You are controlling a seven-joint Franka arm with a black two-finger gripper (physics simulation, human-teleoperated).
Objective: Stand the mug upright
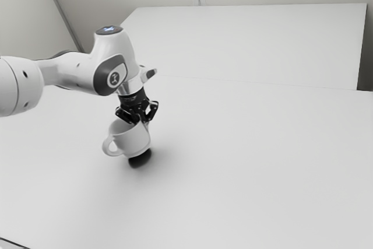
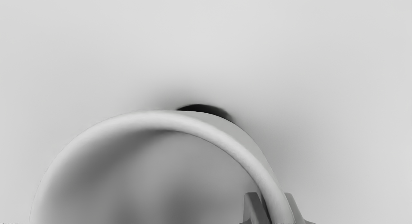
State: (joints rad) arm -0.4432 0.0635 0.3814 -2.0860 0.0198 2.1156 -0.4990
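The gripper (image 1: 140, 122) is at the rim of the white mug (image 1: 130, 140), on the side away from the handle. The mug is slightly tilted with its opening up, and its handle points to the exterior view's left. Dark shadow shows beneath its base. In the wrist view, the wall of the mug (image 2: 231, 146) runs between the two fingertips of the gripper (image 2: 273, 206), one inside the mug and one outside, both against the wall. The handle is hidden in that view.
The white table (image 1: 250, 161) extends around the mug. A second white surface (image 1: 250, 39) lies behind it, near the wall. The arm reaches in from the exterior view's left, above the table.
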